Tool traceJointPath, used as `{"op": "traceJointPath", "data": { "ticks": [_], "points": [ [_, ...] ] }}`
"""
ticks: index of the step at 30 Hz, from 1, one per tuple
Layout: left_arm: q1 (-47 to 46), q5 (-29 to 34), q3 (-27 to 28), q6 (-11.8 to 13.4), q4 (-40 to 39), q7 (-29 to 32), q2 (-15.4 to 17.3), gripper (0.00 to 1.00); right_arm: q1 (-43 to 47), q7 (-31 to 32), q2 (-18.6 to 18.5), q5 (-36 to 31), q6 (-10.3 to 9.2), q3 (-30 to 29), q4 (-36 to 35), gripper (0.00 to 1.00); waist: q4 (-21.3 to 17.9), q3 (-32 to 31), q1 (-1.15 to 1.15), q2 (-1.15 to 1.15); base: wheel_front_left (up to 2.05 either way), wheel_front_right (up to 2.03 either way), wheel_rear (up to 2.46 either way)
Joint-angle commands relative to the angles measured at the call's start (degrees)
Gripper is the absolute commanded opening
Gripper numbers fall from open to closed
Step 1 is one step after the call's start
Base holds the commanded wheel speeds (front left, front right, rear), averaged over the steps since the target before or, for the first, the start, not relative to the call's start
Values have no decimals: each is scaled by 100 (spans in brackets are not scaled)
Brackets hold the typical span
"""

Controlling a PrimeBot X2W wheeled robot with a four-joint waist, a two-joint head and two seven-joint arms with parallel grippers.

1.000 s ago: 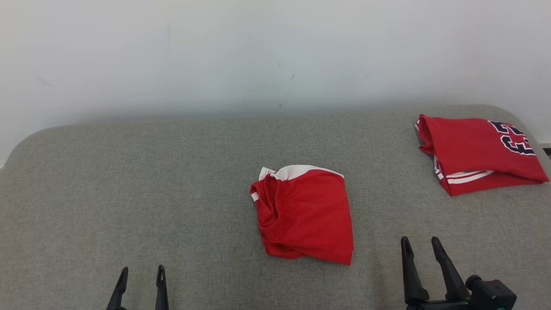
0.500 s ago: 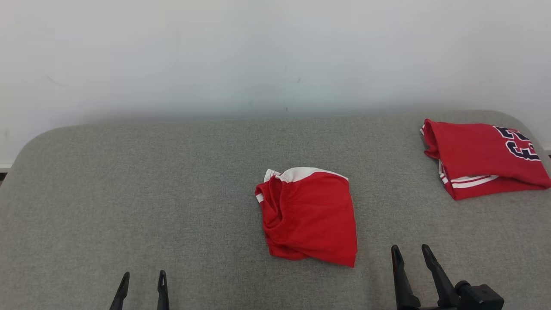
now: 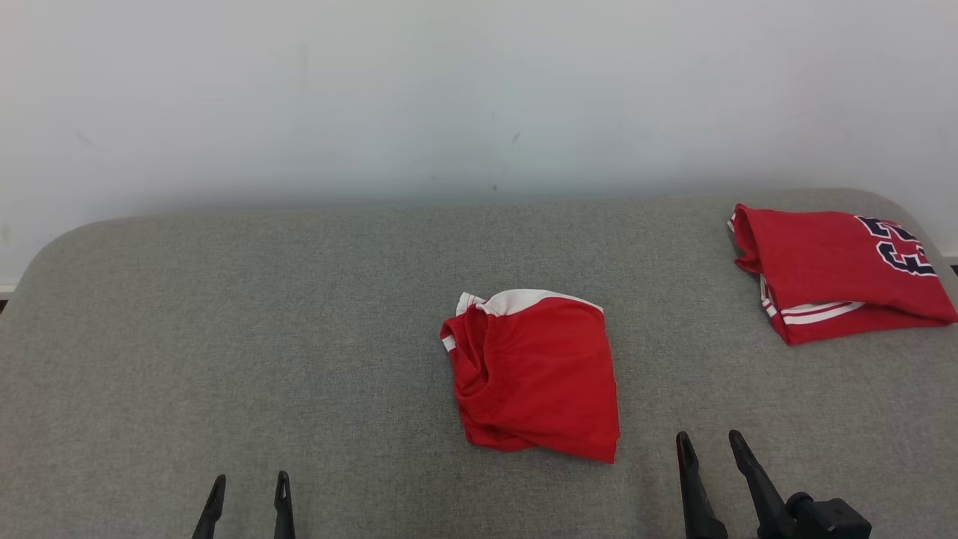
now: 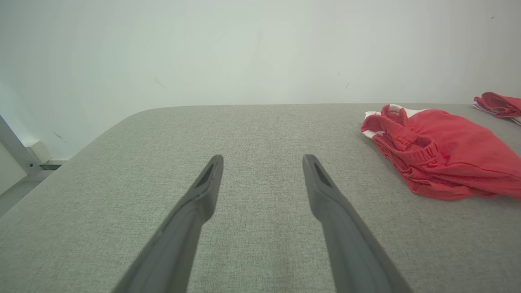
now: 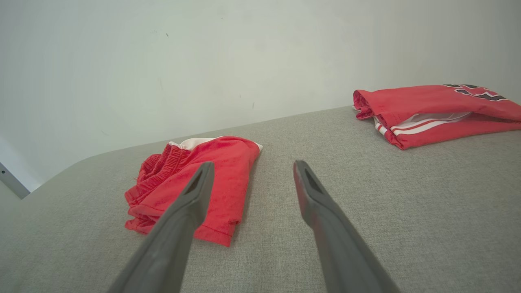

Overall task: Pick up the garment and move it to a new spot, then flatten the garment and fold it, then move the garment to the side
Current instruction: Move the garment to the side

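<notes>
Your L gripper & R gripper are both wide open, empty. The shorts look folded already. Pinch all layers at the near edge w/ R, then carry low twd the jersey.

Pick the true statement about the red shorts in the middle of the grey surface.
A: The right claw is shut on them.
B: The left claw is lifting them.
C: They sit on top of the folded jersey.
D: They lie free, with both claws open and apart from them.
D: the red shorts rest on the grey surface, the left claw and right claw stand open short of them, and the folded jersey lies apart.
</notes>
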Motion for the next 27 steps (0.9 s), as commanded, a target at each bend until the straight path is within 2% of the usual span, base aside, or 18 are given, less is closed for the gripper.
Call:
{"op": "traceJointPath", "data": {
  "ticks": [1, 19, 24, 27],
  "points": [
    [64, -45, -15, 28, -20, -17, -6, 100, 3, -1, 19, -15, 1, 5, -6, 100, -2, 2, 0, 0, 0, 0, 0],
    [5, -70, 17, -4, 26, -17, -6, 100, -112, -1, 22, 69, 1, 44, 74, 100, 17, 36, 0, 0, 0, 0, 0],
    [-62, -84, 1, -2, 18, -17, -5, 100, -569, -1, -42, 20, 1, 211, 269, 100, 34, 128, 0, 0, 0, 0, 0],
    [-135, -90, -47, -8, 14, -17, -7, 100, -1045, 0, -152, 5, 1, 293, 629, 100, 86, 228, 0, 0, 0, 0, 0]
  ]
}}
